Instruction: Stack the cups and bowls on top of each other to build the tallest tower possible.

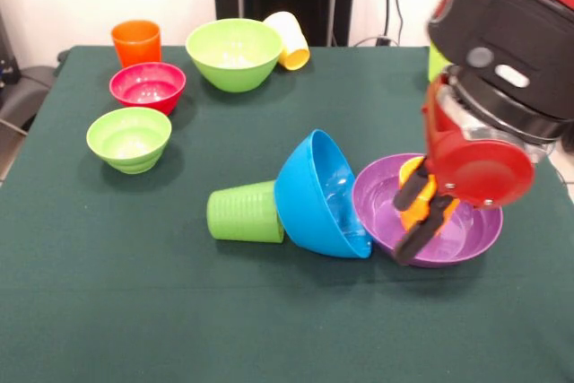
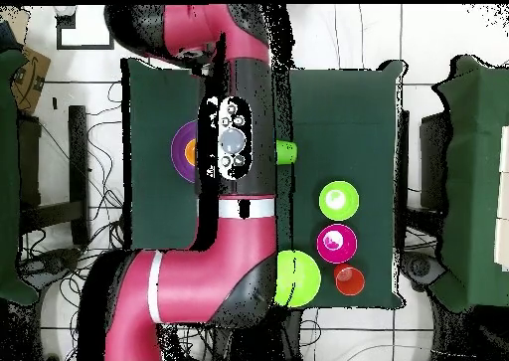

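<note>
Nearest, on the green table (image 1: pixel 108 311), a ribbed green cup (image 1: pixel 244 212) lying on its side, base toward the left, rim touching the large blue bowl (image 1: pixel 318 195). That blue bowl tipped up on its edge, hollow facing right, leaning against the wide purple bowl (image 1: pixel 429 213) just beside it. Above and inside the purple bowl, the gripper (image 1: pixel 420 213) at the end of the red and black arm (image 1: pixel 502 60), dark fingers (image 1: pixel 411 241) pointing down and clenched on an orange-yellow cup (image 1: pixel 420 193) held within the bowl's hollow; whether the cup rests on the bowl's floor cannot be told. From above, only an orange disc (image 2: pixel 191 154) inside the purple ring (image 2: pixel 181 136) visible beside the arm, with the green cup's end (image 2: pixel 286 152) poking out on the other side. Farther back on the left, a small lime green bowl (image 1: pixel 129 138) upright, well apart from the front group. Behind it, a small red bowl (image 1: pixel 147 86), and just behind that an orange cup (image 1: pixel 136 42) standing upright. To their right, a large lime green bowl (image 1: pixel 234 53) upright, with a pale yellow cup (image 1: pixel 289 39) lying on its side against its far rim. No pile of one piece set squarely upon another anywhere on the cloth.
</note>
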Tool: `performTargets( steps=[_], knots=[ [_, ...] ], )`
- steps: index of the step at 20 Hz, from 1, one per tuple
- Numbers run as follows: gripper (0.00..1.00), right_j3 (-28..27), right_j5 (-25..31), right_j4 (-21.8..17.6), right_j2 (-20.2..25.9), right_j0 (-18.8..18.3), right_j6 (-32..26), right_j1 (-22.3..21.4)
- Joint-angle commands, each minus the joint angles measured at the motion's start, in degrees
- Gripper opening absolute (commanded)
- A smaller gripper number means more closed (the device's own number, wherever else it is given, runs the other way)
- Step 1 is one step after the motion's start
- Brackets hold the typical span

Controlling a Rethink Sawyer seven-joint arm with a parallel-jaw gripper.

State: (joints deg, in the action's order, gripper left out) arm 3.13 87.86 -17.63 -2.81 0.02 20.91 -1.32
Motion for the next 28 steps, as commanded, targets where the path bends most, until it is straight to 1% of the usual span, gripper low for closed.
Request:
performTargets(
  steps=[1, 3, 5, 7, 8, 9, 10, 11, 12, 14, 16, 17, 19, 20, 22, 23, 25, 26, 27, 28],
  knots=[
    [1.0, -0.85, 3.39, -1.02, 12.63, -1.85, -4.93, -0.6],
    [1.0, -1.41, 6.15, -3.93, 14.87, -1.24, -0.11, -0.39],
    [1.0, -2.05, 7.34, -7.36, 16.65, -0.39, 3.45, -0.04],
    [1.0, -1.86, 7.89, -11.89, 21.01, -0.01, 7.49, -0.22],
    [1.0, -1.88, 8.6, -14.61, 23.08, 0.24, 8.56, -0.35],
    [1.0, -1.91, 9.04, -18.25, 25.62, 0.45, 8.94, -0.75],
    [1.0, -1.99, 9.84, -21.83, 27.89, 0.6, 8.29, -1.21],
    [1.0, -1.67, 10.19, -25.52, 31.18, 0.39, 8.17, -1.92],
    [1.0, -1.14, 10.53, -30.52, 35.86, -0.07, 7.86, -2.87],
    [1.0, -0.43, 11.2, -40.11, 43.67, -0.95, 5.48, -4.27],
    [1.0, 0.31, 10.5, -48.9, 50.64, -1.98, 2.31, -5.39],
    [1.0, 0.94, 9.54, -53.62, 54.92, -2.9, 0.53, -6.07],
    [1.0, 1.99, 7.4, -63.02, 62.4, -4.27, -4.29, -7.25],
    [1.0, 1.99, 5.86, -63.6, 62.45, -4.17, -5.68, -7.39],
    [1.0, 3.02, 4.4, -73.27, 68.76, -5.16, -10.61, -8.4],
    [1.0, 3.44, 3.94, -76.19, 70.72, -5.58, -12.28, -8.67],
    [1.0, 4.13, 3.42, -79.98, 73.98, -6.5, -13.45, -8.91],
    [1.0, 4.7, 3.82, -82.92, 77.08, -7.37, -13.38, -8.94],
    [1.0, 5.01, 4.67, -83.57, 78.3, -7.94, -12.76, -8.89],
    [1.0, 5.2, 6.72, -84.35, 80.23, -8.61, -11.4, -8.71]
  ],
)
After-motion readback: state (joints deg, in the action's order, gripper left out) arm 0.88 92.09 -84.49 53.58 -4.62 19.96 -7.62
